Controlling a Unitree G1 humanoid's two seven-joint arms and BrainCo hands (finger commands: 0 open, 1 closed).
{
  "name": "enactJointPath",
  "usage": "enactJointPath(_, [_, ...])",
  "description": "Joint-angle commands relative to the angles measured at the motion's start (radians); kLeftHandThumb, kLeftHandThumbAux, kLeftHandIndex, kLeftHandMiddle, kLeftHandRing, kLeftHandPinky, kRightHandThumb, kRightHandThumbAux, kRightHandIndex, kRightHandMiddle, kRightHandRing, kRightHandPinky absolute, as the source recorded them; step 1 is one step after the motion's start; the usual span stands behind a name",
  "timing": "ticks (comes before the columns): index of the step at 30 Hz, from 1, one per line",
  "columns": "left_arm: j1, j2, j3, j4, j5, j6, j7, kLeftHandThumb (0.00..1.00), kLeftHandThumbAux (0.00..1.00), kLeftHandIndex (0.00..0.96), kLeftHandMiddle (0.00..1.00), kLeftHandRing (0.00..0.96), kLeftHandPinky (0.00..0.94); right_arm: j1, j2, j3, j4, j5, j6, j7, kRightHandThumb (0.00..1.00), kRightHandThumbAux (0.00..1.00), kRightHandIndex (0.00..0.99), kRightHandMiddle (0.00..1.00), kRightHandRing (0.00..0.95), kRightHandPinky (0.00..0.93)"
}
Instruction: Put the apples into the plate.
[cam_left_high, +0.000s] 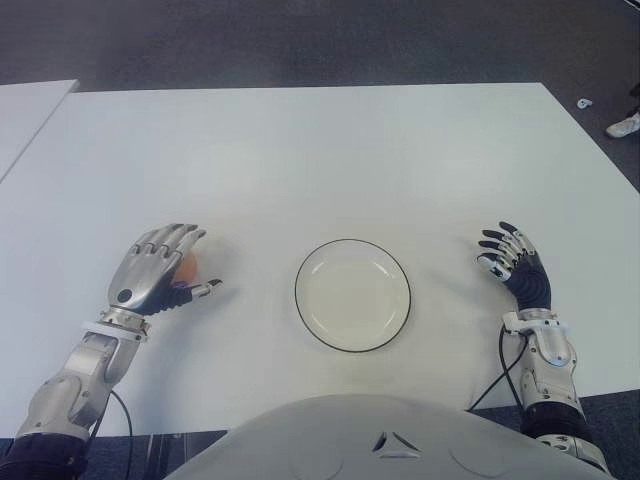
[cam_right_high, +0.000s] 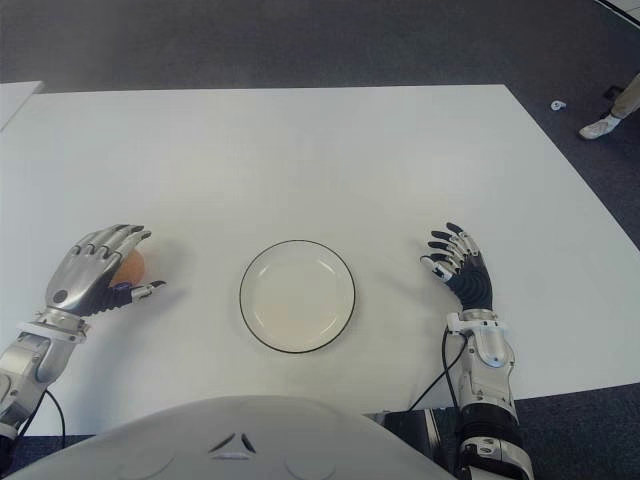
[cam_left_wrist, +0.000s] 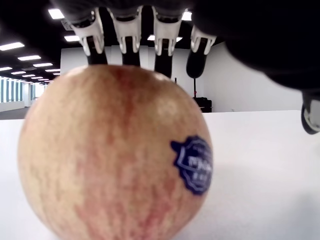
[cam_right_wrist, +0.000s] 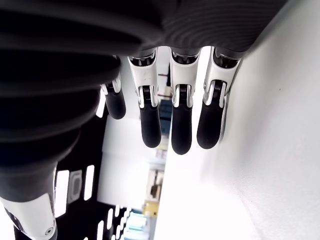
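A yellow-red apple (cam_left_high: 187, 268) with a blue sticker (cam_left_wrist: 194, 163) sits on the white table (cam_left_high: 320, 160), to the left of the plate. My left hand (cam_left_high: 196, 258) is arched over the apple, its fingers (cam_left_wrist: 131, 40) reaching past the top and the thumb (cam_left_wrist: 311, 115) held apart from the fruit. I see no grip closed on it. The white plate (cam_left_high: 352, 295) with a dark rim lies empty at the table's near middle. To the plate's right is my right hand (cam_left_high: 505, 250), its fingers (cam_right_wrist: 180, 120) spread and holding nothing.
A second white table (cam_left_high: 25, 105) stands at the far left. Dark carpet lies beyond the table, with a person's shoe (cam_left_high: 625, 124) at the far right. A black cable (cam_left_high: 503, 368) loops beside my right forearm near the front edge.
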Motion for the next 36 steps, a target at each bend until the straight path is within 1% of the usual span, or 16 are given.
enactJointPath(1, [-0.014,0.014,-0.023,0.020,0.009,0.009,0.017,0.346,0.277,0.146,0.149,0.137,0.161,0.065,0.036,0.015,0.107,-0.003,0.091,0.015,0.358,0.689,0.142,0.289,0.303,0.343])
enactJointPath(13, [-0.042,0.012,-0.058,0.058,0.006,0.028,0.032,0.339,0.278,0.157,0.150,0.137,0.166,0.069,0.028,0.008,0.103,0.011,0.085,0.031,0.358,0.689,0.145,0.281,0.297,0.338])
enactJointPath(26, [-0.063,0.021,-0.089,0.080,0.013,0.056,0.044,0.356,0.278,0.156,0.152,0.138,0.164,0.071,0.017,-0.001,0.099,0.017,0.094,0.045,0.350,0.679,0.144,0.281,0.297,0.342])
enactJointPath(36, [-0.095,0.021,-0.131,0.145,0.010,0.069,0.057,0.358,0.280,0.152,0.152,0.140,0.164,0.084,0.004,-0.008,0.080,0.017,0.093,0.056,0.357,0.689,0.139,0.279,0.291,0.328])
